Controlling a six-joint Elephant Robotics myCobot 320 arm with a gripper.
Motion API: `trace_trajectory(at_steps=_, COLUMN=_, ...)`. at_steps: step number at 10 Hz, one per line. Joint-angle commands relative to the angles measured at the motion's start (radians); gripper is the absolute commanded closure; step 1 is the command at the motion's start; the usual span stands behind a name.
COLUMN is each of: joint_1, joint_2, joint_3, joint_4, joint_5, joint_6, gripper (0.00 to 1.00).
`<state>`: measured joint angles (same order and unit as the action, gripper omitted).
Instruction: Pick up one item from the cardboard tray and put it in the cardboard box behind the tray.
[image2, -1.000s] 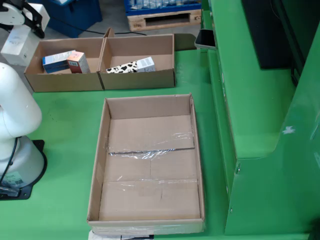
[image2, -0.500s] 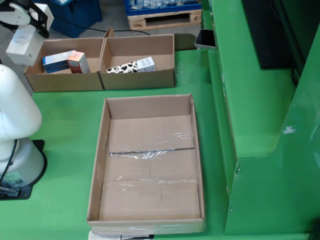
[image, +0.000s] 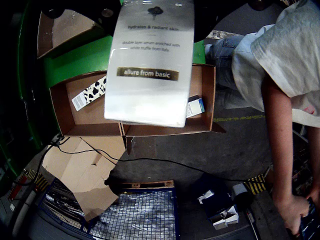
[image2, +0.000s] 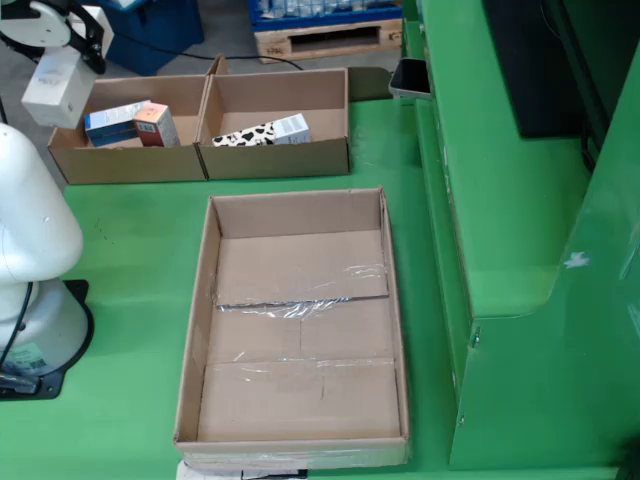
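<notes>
Fixed view, gripper (image2: 72, 45) at upper left: claw closed on a white carton (image2: 52, 88), a glossy rectangular box hanging in the air above the left end of the two cardboard boxes (image2: 275, 158) at the rear. Wrist view: the carton (image: 150, 60) fills the upper centre of the frame, its face printed with grey lettering and a gold band. Large shallow cardboard tray (image2: 197, 330), centre of the green table (image2: 130, 240): matte brown, flat floor patched with shiny clear tape. Rear boxes hold a cow-patterned carton (image2: 262, 132) and small blue and orange cartons (image2: 132, 124)
</notes>
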<state>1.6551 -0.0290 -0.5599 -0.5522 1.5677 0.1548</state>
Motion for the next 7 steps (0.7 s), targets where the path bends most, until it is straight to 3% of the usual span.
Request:
trace_trajectory(at_steps=1, joint_1=-0.047, joint_2=-0.066, joint_3=0.115, joint_4=0.005, joint_5=0.028, joint_6=-0.054, gripper=1.0)
trace_trajectory(at_steps=3, joint_1=-0.055, joint_2=-0.09, joint_3=0.146, joint_4=-0.003, joint_5=0.04, joint_6=-0.068, gripper=1.0)
trace_trajectory(at_steps=5, joint_1=-0.068, joint_2=-0.206, joint_3=0.331, joint_4=-0.084, joint_5=0.063, joint_6=-0.111, gripper=1.0)
trace_trajectory(at_steps=6, joint_1=-0.082, joint_2=-0.336, joint_3=0.56, joint_4=-0.186, joint_5=0.084, joint_6=-0.148, gripper=1.0)
trace_trajectory(at_steps=7, joint_1=-0.082, joint_2=-0.336, joint_3=0.56, joint_4=-0.186, joint_5=0.084, joint_6=-0.148, gripper=1.0)
